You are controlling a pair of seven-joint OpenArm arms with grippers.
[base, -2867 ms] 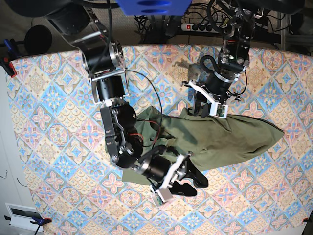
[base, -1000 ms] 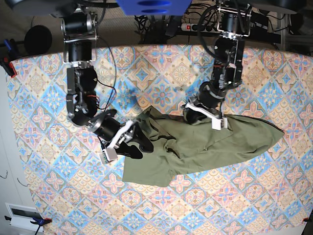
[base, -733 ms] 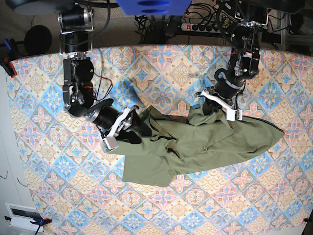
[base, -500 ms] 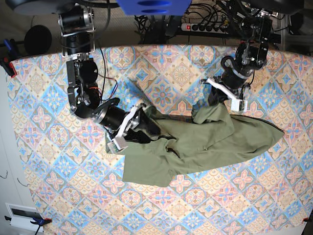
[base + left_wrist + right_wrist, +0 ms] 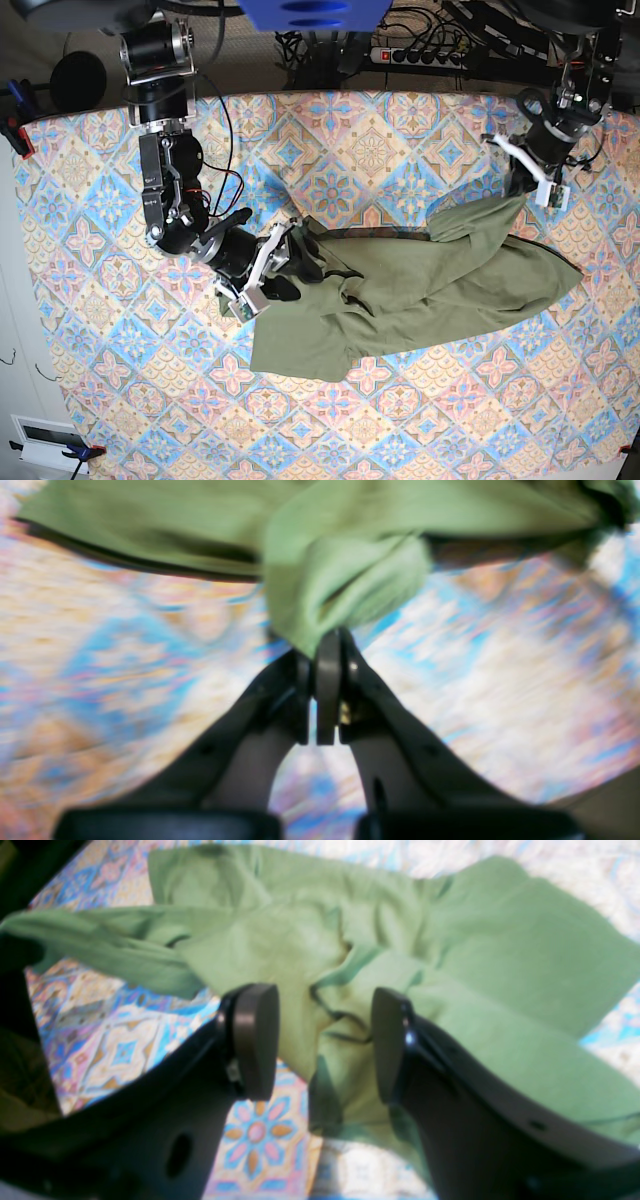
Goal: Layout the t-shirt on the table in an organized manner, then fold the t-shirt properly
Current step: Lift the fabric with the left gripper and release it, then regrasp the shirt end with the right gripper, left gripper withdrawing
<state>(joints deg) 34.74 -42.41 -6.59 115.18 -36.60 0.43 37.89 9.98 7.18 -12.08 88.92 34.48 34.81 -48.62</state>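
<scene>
The olive-green t-shirt (image 5: 430, 290) lies crumpled across the middle and right of the table (image 5: 400, 130). My left gripper (image 5: 522, 192) is at the right rear of the base view, shut on a bunched fold of the t-shirt (image 5: 345, 580), which stretches up toward it. In the left wrist view the left gripper (image 5: 326, 642) has its jaws pressed together on the cloth. My right gripper (image 5: 305, 268) hovers over the shirt's left end. In the right wrist view the right gripper (image 5: 322, 1040) stands open above wrinkled t-shirt fabric (image 5: 310, 955), with nothing between its fingers.
A power strip (image 5: 420, 55) and cables lie beyond the table's far edge. A red clamp (image 5: 18, 135) sits at the left edge and a white box (image 5: 45, 440) on the floor at bottom left. Patterned cloth shows all around the shirt.
The left gripper has moved right and toward the far edge, dragging the pinched fabric with it and stretching the shirt. The right gripper has shifted left, onto the shirt's left end.
</scene>
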